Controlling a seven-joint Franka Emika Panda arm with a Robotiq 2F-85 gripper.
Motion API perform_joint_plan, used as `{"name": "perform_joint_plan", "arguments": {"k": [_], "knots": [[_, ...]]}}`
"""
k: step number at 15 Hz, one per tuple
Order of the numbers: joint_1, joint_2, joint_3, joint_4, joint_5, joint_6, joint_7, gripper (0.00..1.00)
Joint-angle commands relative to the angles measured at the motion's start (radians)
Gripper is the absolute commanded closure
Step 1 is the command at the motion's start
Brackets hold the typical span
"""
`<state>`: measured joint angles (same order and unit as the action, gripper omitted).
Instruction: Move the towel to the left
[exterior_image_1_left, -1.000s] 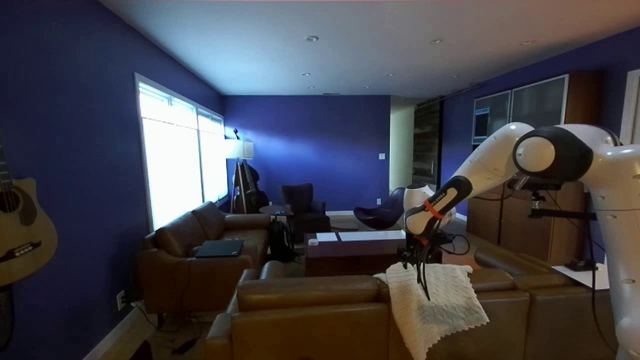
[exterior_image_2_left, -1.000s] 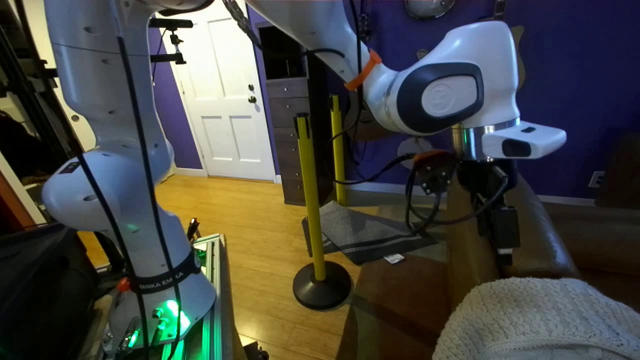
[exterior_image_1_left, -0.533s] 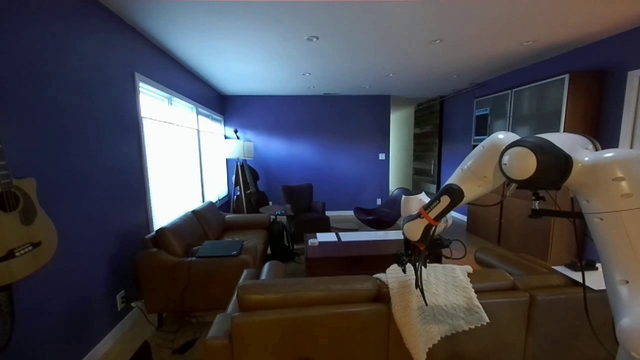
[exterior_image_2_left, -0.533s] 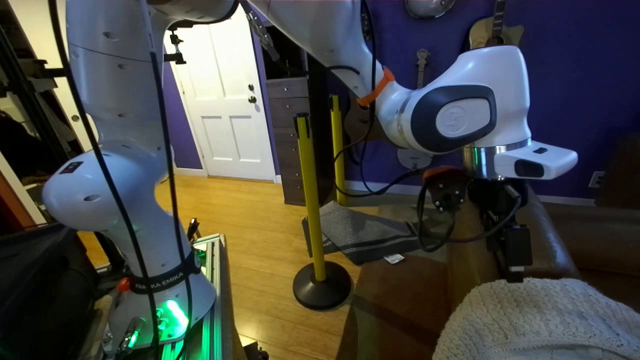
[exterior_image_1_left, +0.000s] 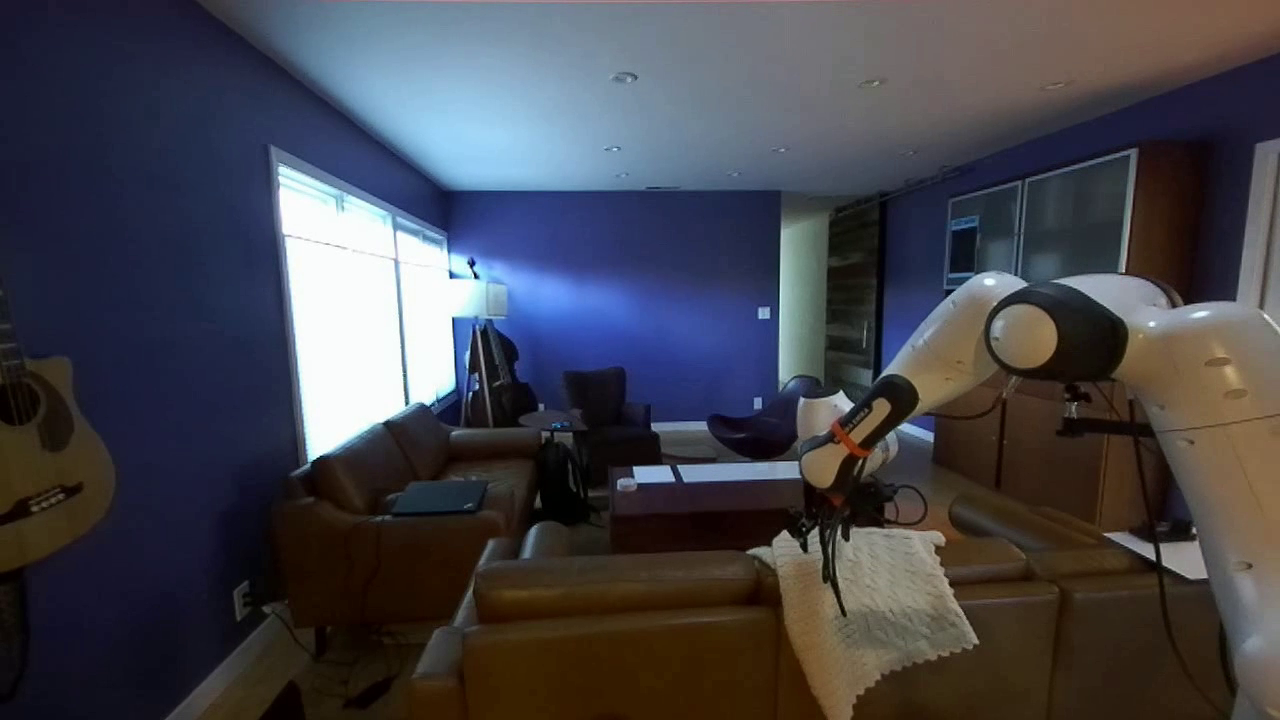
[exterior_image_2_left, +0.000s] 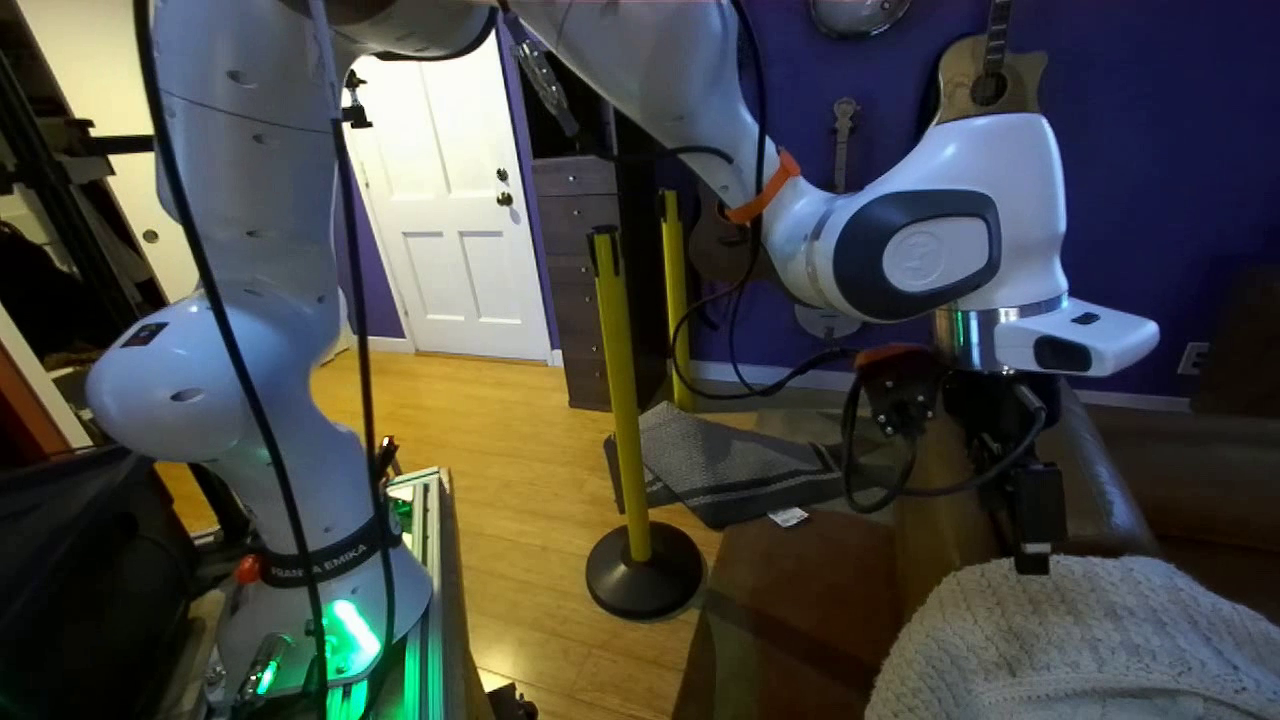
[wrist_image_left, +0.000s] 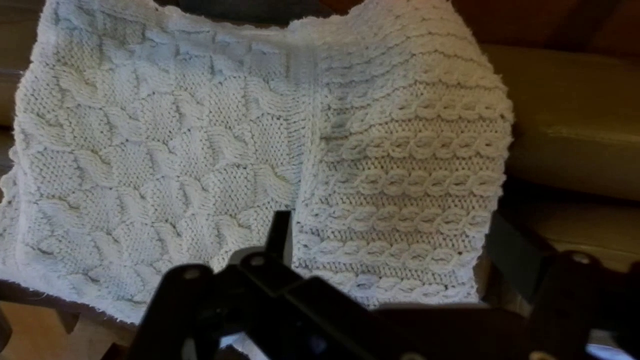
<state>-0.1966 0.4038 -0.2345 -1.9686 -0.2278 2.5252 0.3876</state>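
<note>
In the wrist view the cream towel fills most of the frame, its long axis lying side to side, from the left edge to right of the middle. Right of a ridge that runs down from upper centre, the stitch rows lie nearly level. The gripper shows along the bottom, its fingers spread wide and holding nothing. The finger near the middle overlaps the towel by the ridge; the lower-right finger appears just past the towel's right-hand edge.

In an exterior view the towel hangs over the back of the brown sofa, right of middle, a corner pointing down at the bottom edge, the hem slanting up to the right. The gripper, at its upper left part, is open.

In an exterior view the towel is a rounded hump at lower right, cut off by the frame, its long axis unreadable. The arm points the gripper down, and a fingertip overlaps the towel's top edge; whether they touch is unclear.
</note>
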Motion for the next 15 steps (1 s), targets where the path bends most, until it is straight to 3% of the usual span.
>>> {"name": "perform_joint_plan", "arguments": {"k": [1, 7, 8, 9, 11, 15], "knots": [[0.026, 0.117, -0.018, 0.099, 0.05, 0.053, 0.019, 0.0], [0.063, 0.274, -0.051, 0.223, 0.095, 0.16, 0.075, 0.0], [0.073, 0.298, -0.061, 0.246, 0.101, 0.161, 0.087, 0.04], [0.085, 0.319, -0.076, 0.266, 0.102, 0.169, 0.104, 0.27], [0.111, 0.361, -0.108, 0.309, 0.103, 0.164, 0.142, 0.32], [0.149, 0.416, -0.163, 0.37, 0.104, 0.114, 0.203, 0.61]]}}
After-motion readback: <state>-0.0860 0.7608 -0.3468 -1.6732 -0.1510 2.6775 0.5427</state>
